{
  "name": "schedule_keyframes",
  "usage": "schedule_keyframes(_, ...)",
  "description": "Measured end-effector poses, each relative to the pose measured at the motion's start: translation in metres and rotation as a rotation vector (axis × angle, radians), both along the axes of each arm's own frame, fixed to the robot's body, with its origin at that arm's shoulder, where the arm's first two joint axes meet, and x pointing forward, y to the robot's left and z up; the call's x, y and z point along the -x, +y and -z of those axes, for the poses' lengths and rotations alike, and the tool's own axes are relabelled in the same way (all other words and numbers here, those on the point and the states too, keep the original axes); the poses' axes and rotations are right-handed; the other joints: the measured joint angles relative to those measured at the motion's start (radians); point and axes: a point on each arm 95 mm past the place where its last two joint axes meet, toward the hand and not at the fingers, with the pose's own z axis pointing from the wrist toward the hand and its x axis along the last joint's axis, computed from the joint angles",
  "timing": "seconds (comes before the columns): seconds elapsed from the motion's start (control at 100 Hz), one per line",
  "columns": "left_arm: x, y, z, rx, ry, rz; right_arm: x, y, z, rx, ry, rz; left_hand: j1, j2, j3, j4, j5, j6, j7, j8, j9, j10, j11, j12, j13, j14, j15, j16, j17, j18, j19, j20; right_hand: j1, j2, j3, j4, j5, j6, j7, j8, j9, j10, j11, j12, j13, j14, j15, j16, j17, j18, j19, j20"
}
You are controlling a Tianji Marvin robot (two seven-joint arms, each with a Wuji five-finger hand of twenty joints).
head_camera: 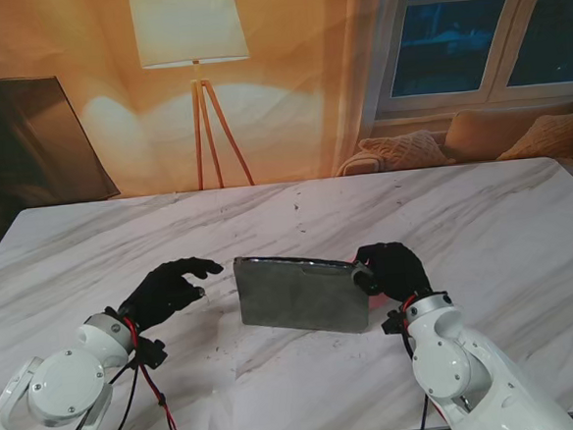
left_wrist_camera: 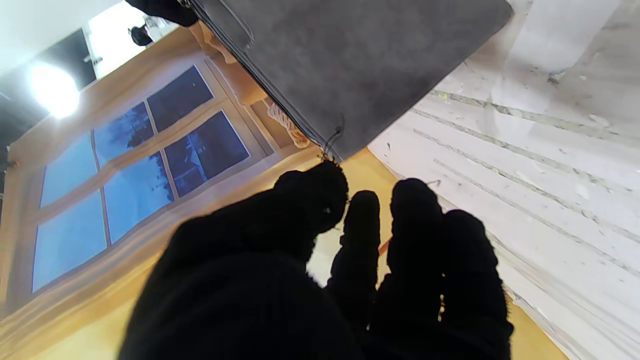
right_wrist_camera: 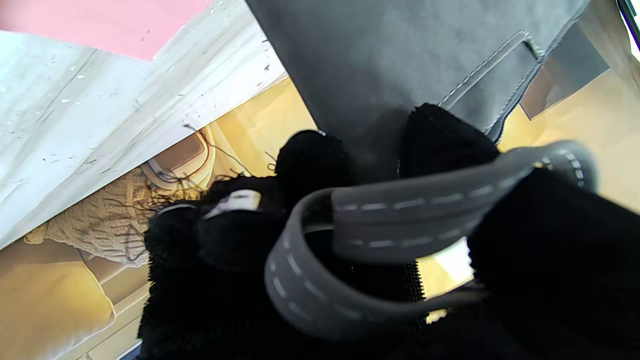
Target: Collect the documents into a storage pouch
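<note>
Grey pouch is held up off the tabletop, roughly centre, between both arms, tilted w/ its mouth edge away from you. Right robot hand is clamped on the pouch's right end; wrist view shows fingers pressed on the fabric and a grey strap looped over the hand. Left robot hand holds nothing, fingers spread and loosely curled, near the pouch's left edge, not touching.

Risks, as I judge them: one-end grip only, so the pouch could sag or swing and the mouth fold closed. The strap could snag your fingers on release. If the left hand comes in low it'll shove the pouch rather than open it.

Hard to tell: pink sheet shows best in the right wrist view, cut off at frame edge, prob a doc. Only a bit of it visible from the stand cam, by the right hand. Can't tell if the pouch is open or has anything inside.
</note>
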Motion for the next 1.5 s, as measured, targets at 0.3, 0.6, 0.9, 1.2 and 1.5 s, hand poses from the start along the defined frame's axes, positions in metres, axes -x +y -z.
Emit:
schedule_keyframes(0.3,-0.012,-0.015,-0.010,-0.110,-0.076,0.051,0.003,0.003,0.002,-0.017,0.008,-0.004,-0.224,0.028,0.019,0.045,0.030,-0.032,0.013,0.034,-0.141,-0.065,-0.210,-0.268,-0.354,-0.113,-0.602,-0.502,-0.208,-0.053,-0.898,-0.142,-0.010,0.013,0.000,0.000,0.000,0.010,0.001,-0.007,0.015,-0.001,0.010,0.012,0.015,-0.004,0.021,0.000,0.013,0.001,0.012,0.000)
schedule_keyframes(0.6,-0.029,-0.031,-0.015,-0.080,-0.090,0.085,0.005,0.007,0.004,-0.027,-0.005,-0.041,-0.247,0.119,-0.290,0.046,0.070,-0.008,0.005,0.042,-0.151,-0.076,-0.248,-0.335,-0.363,-0.132,-0.741,-0.549,-0.207,-0.060,-1.081,-0.186,-0.011,0.032,0.000,0.000,0.000,0.010,0.001,-0.007,0.015,-0.002,0.012,0.015,0.015,-0.005,0.022,0.000,0.014,0.001,0.012,0.000)
schedule_keyframes(0.9,-0.043,-0.044,-0.005,-0.107,-0.114,0.065,0.008,0.005,0.006,-0.021,-0.010,-0.082,-0.304,0.304,-0.512,0.066,0.156,0.047,-0.001,0.023,-0.150,-0.076,-0.249,-0.335,-0.363,-0.164,-0.813,-0.564,-0.171,-0.074,-1.204,-0.511,-0.011,0.038,0.000,0.000,0.000,0.010,0.001,-0.007,0.015,-0.005,0.012,0.015,0.015,-0.008,0.022,-0.001,0.014,0.000,0.012,0.000)
schedule_keyframes(1.2,-0.052,-0.051,0.002,-0.102,-0.107,0.066,0.010,0.004,0.008,-0.004,-0.019,-0.106,-0.304,0.328,-0.537,0.067,0.160,0.053,0.000,0.023,-0.149,-0.076,-0.249,-0.335,-0.363,-0.165,-0.825,-0.565,-0.171,-0.075,-1.213,-0.547,-0.009,0.038,-0.006,-0.001,0.000,0.009,0.001,-0.009,0.015,-0.008,0.011,0.015,0.015,-0.010,0.022,-0.002,0.011,-0.003,0.013,-0.003)
schedule_keyframes(1.5,-0.059,-0.060,0.008,-0.087,-0.083,0.088,0.011,0.004,0.008,-0.001,-0.016,-0.112,-0.304,0.329,-0.537,0.067,0.185,0.068,0.053,0.026,-0.149,-0.076,-0.249,-0.336,-0.363,-0.165,-0.839,-0.565,-0.171,-0.075,-1.213,-0.549,-0.009,0.038,-0.011,-0.001,0.000,0.007,0.001,-0.005,0.015,-0.010,0.010,0.015,0.015,-0.012,0.022,-0.002,0.010,-0.004,0.013,-0.005)
